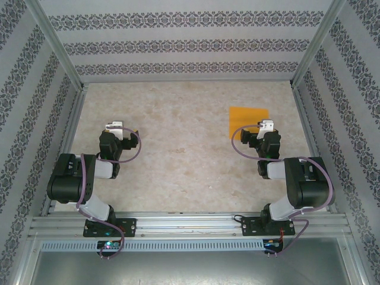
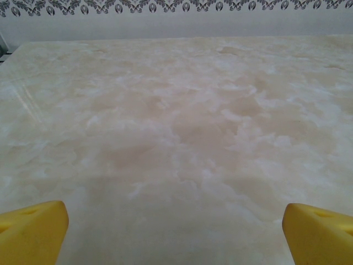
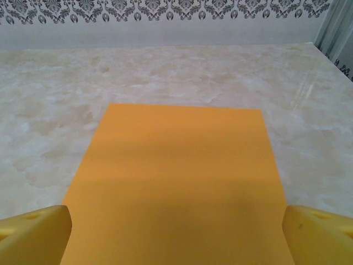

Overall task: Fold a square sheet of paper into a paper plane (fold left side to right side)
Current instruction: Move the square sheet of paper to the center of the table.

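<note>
- Nearest you, along the bottom of the top view, a ribbed aluminium rail [image 1: 190, 222] carries both black arm bases.
- Your left jaws stand spread wide with nothing between them. In the left wrist view, their blunt yellow pads [image 2: 30, 232] sit in the two lower corners over bare surface.
- The table [image 2: 176, 138] is smooth and slightly glossy, with a beige and white marbled pattern.
- Your right jaws are just as wide apart and grip nothing. Their yellow fingertips [image 3: 33, 234] fill the lower corners of the right wrist view.
- The square sheet of paper [image 3: 176, 176] lies flat on the table between those fingertips. It is thin, matte, bright orange and uncreased, with straight edges and crisp far corners. In the top view it sits in the upper right of the frame, just beyond the right jaws.
- Farthest off, a pale wall [image 3: 176, 27] carries a band of dark ornamental print.
</note>
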`<state>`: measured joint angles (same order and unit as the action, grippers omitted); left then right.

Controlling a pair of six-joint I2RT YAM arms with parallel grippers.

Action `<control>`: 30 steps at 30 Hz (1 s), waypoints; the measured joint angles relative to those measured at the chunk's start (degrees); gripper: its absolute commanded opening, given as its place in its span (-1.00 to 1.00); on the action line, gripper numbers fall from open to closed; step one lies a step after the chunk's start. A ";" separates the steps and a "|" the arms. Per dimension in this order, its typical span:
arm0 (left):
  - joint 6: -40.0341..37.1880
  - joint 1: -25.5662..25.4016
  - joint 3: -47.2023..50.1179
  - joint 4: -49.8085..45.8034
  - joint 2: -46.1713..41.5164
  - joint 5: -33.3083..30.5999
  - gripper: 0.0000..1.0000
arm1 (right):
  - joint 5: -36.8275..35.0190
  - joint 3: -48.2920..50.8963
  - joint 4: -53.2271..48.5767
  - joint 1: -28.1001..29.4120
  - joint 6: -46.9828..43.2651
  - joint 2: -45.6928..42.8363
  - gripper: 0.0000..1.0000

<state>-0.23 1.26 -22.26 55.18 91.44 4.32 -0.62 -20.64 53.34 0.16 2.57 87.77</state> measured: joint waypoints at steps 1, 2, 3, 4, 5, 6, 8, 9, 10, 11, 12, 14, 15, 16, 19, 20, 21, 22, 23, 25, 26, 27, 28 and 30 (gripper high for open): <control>0.00 0.00 0.00 0.00 0.00 0.00 1.00 | 0.00 0.00 0.00 0.00 0.00 0.00 0.97; 0.00 0.00 0.00 0.00 0.00 0.00 1.00 | 0.00 0.00 0.00 0.00 0.00 0.00 0.97; 0.00 0.00 0.00 0.00 0.00 0.00 1.00 | 0.00 0.00 0.00 0.00 0.00 0.00 0.96; 0.00 0.00 0.00 0.00 0.00 0.00 1.00 | 0.00 0.00 0.00 0.00 0.00 0.00 0.96; 0.00 0.00 0.00 0.00 0.00 0.00 1.00 | 0.02 0.00 0.00 -0.02 0.02 0.00 0.96; 0.00 0.00 0.00 0.00 0.00 0.00 1.00 | 0.24 0.00 0.00 -0.04 0.02 0.00 0.97; 0.02 0.00 0.00 0.00 0.00 -0.02 1.00 | 0.90 -0.02 -0.15 -0.44 0.07 -0.02 0.96; 0.02 0.00 0.07 0.00 -0.04 -0.02 1.00 | 1.05 -0.11 -0.92 -0.57 0.13 -0.33 0.97; 0.02 0.00 0.26 0.00 -0.31 -0.07 1.00 | 1.14 -0.13 -1.77 -0.79 0.22 -0.92 0.96; 0.02 0.00 0.61 -0.46 -1.07 -0.15 1.00 | 1.14 -0.13 -2.67 -0.81 0.24 -1.88 0.97; 0.09 0.00 1.11 -1.49 -2.75 -0.46 1.00 | 1.11 -0.13 -4.02 -0.81 0.26 -3.52 0.97; 0.44 0.00 1.66 -4.35 -7.34 -1.14 1.00 | 1.09 -0.33 -6.62 -0.81 0.46 -7.04 0.97; 0.59 0.00 1.62 -6.03 -10.01 -1.55 1.00 | 1.09 -0.63 -8.44 -0.81 0.66 -9.11 0.96; 1.01 0.00 1.22 -8.31 -13.11 -2.01 1.00 | 1.09 -1.22 -10.78 -0.81 0.96 -11.19 0.96; 3.37 0.00 -1.81 -16.44 -20.46 -3.10 1.00 | 1.11 -4.50 -18.91 -0.79 3.08 -16.06 0.96; 4.31 0.00 -3.34 -19.58 -22.23 -3.28 1.00 | 1.16 -5.66 -21.44 -0.79 3.74 -17.09 0.96; 5.53 -0.02 -5.14 -23.06 -23.98 -3.37 1.00 | 1.38 -6.99 -24.46 -0.79 4.85 -18.18 0.96; 7.15 0.00 -7.28 -27.17 -25.68 -3.48 1.00 | 1.77 -8.28 -27.36 -0.79 5.95 -19.12 0.96; 8.85 0.00 -9.18 -30.91 -27.12 -3.48 1.00 | 2.32 -9.35 -29.73 -0.79 6.95 -19.69 0.96; 12.72 0.00 -12.26 -37.33 -29.57 -2.93 1.00 | 4.11 -11.80 -34.97 -0.79 9.70 -19.93 0.96; 14.67 0.00 -13.29 -40.04 -30.53 -2.34 1.00 | 5.09 -13.00 -37.31 -0.79 10.97 -19.54 0.96; 16.59 0.00 -14.10 -42.77 -31.32 -1.49 1.00 | 6.34 -14.62 -40.13 -0.79 12.48 -18.60 0.96; 18.62 0.00 -14.75 -45.62 -31.80 -0.50 1.00 | 7.48 -16.20 -42.40 -0.79 13.79 -17.31 0.96; 22.08 0.00 -15.34 -49.81 -31.87 1.73 1.00 | 10.16 -20.13 -47.28 -0.79 16.74 -13.38 0.96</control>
<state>21.85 1.26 -37.60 5.37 59.57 6.04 9.54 -40.77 6.07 -0.62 19.31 74.39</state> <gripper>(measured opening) 0.998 0.981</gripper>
